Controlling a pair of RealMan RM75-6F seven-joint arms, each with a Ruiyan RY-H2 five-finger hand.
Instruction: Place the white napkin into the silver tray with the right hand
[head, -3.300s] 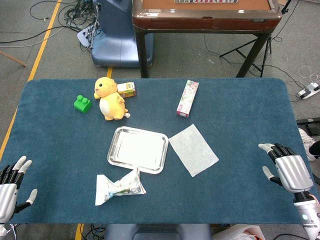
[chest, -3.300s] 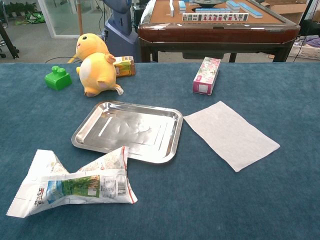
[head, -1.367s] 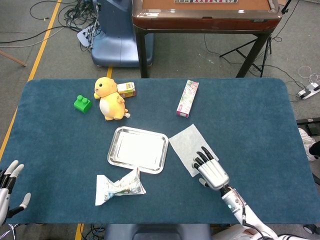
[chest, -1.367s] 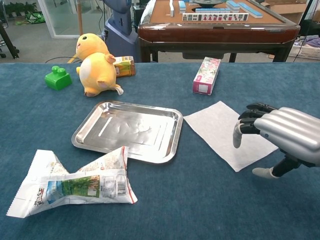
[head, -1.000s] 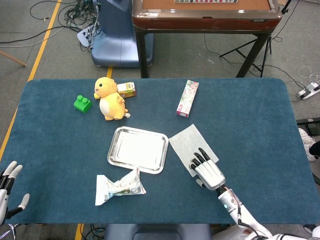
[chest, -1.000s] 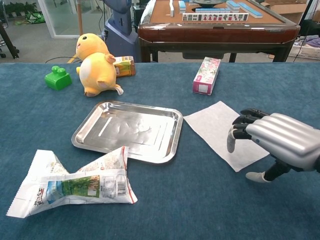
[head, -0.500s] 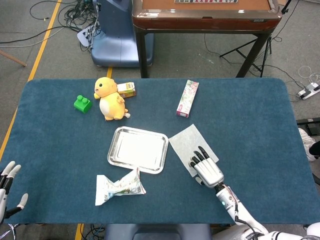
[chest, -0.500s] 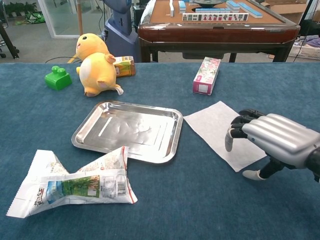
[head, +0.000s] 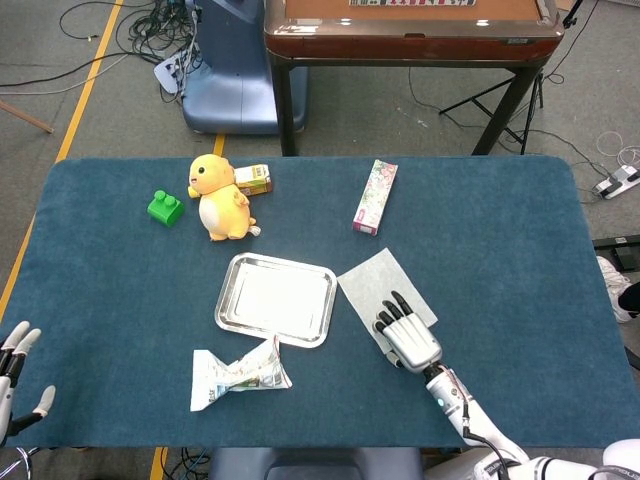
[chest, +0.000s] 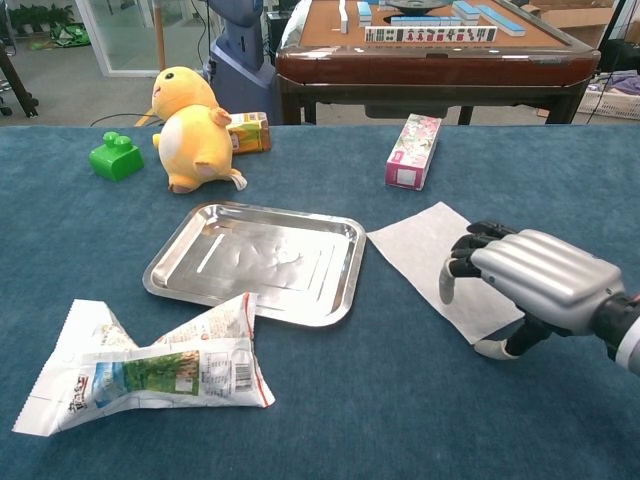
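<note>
The white napkin (head: 378, 285) (chest: 425, 250) lies flat on the blue cloth, just right of the empty silver tray (head: 276, 299) (chest: 258, 261). My right hand (head: 404, 334) (chest: 528, 275) is over the napkin's near right corner with its fingers curved downward and apart, holding nothing. Whether the fingertips touch the napkin I cannot tell. At the table's near left corner my left hand (head: 14, 362) shows only partly, fingers spread, nothing in it.
A crumpled snack bag (head: 238, 373) (chest: 150, 368) lies in front of the tray. Behind the tray sit a yellow plush chick (head: 221, 198) (chest: 193, 129), a green block (head: 165, 208) (chest: 116, 156), a small carton (head: 253, 179) and a pink box (head: 375, 196) (chest: 413, 150).
My right hand came in from the table's right edge to the napkin, then crept further left over its near corner. The napkin has not moved.
</note>
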